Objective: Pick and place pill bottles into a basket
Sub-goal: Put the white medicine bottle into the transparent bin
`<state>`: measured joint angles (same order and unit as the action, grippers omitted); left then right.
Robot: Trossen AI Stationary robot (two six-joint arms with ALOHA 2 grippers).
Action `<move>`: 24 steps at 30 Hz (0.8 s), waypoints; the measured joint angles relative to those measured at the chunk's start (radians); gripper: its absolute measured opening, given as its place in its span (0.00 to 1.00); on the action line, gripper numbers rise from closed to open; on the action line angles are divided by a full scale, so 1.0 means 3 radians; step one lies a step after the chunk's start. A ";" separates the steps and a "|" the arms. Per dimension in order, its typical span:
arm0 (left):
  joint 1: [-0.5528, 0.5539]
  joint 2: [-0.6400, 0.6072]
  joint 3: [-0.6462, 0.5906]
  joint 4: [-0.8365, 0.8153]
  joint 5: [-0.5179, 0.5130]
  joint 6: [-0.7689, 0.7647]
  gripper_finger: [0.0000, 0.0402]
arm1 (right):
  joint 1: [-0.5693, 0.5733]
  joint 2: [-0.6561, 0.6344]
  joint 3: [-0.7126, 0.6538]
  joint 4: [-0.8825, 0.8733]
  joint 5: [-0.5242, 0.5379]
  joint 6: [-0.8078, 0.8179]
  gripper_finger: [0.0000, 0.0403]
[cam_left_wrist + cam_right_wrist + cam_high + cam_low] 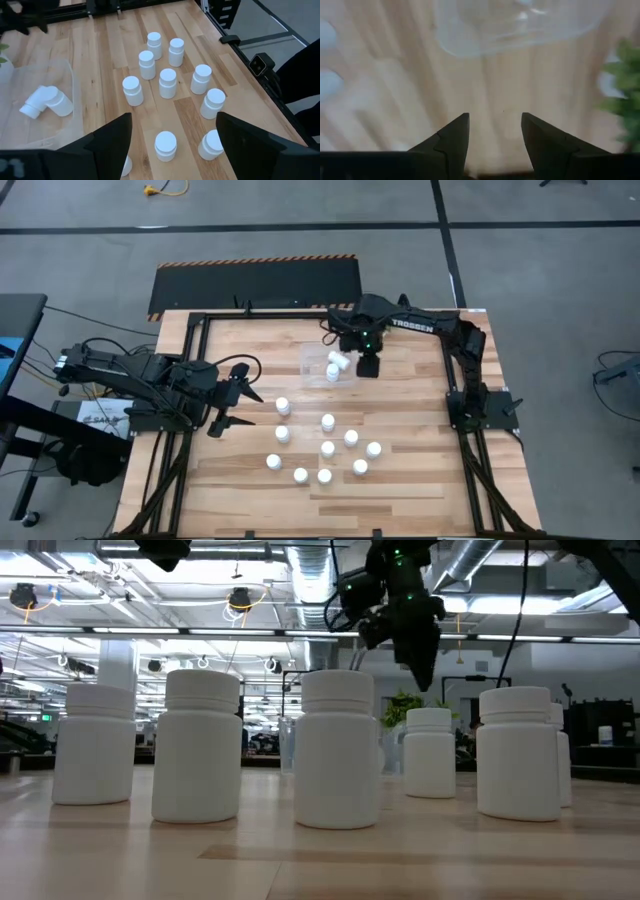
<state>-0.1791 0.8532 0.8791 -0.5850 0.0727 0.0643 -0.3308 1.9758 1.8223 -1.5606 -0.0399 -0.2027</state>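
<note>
Several white pill bottles (328, 448) stand upright on the wooden table, shown close up in the low view (337, 748). Two more bottles (334, 366), one upright and one on its side, are inside the clear basket (310, 356) at the table's far middle. My right gripper (368, 366) hangs just right of the basket, pointing down, open, with nothing between its fingers (495, 117); the basket's rounded corner (520, 30) shows ahead of it. My left gripper (235, 395) waits open at the table's left, raised and looking over the standing bottles (167, 82).
A small green plant (622, 80) stands near the basket, also visible behind the bottles in the low view (405, 705). A black metal frame (200, 320) runs around the table. Bare wood lies between the basket and the bottle cluster.
</note>
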 joint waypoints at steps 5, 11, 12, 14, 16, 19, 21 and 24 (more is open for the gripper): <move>-0.0003 0.0000 0.0000 -0.0016 0.0006 -0.0001 0.69 | 0.0303 -0.0550 -0.0477 -0.0022 -0.0274 0.0229 0.41; -0.0003 0.0000 0.0000 -0.0011 0.0031 0.0000 0.69 | 0.0799 -0.1415 -0.1383 0.0334 -0.0224 0.0905 0.38; -0.0003 0.0000 0.0000 -0.0012 0.0030 0.0000 0.69 | 0.0905 -0.1543 -0.1541 0.0498 -0.0222 0.1051 0.38; -0.0003 0.0000 0.0000 -0.0003 0.0029 0.0000 0.69 | 0.1115 -0.1784 -0.1864 0.0755 -0.0223 0.1288 0.37; -0.0003 0.0000 0.0000 -0.0001 0.0028 0.0000 0.69 | 0.1333 -0.1974 -0.2109 0.1104 -0.0224 0.1465 0.37; -0.0003 0.0000 0.0000 0.0004 0.0029 0.0000 0.69 | 0.1651 -0.2071 -0.2353 0.1539 -0.0224 0.1549 0.37; -0.0003 0.0000 0.0000 0.0007 0.0031 0.0000 0.69 | 0.1828 -0.2026 -0.2391 0.1791 -0.0224 0.1549 0.38; -0.0003 0.0000 0.0000 0.0038 0.0049 0.0000 0.69 | 0.2021 -0.1856 -0.2392 0.1965 -0.0231 0.1550 0.38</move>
<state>-0.1800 0.8532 0.8791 -0.5735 0.0874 0.0643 0.2755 1.4190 1.1046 -0.9710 -0.1093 0.2622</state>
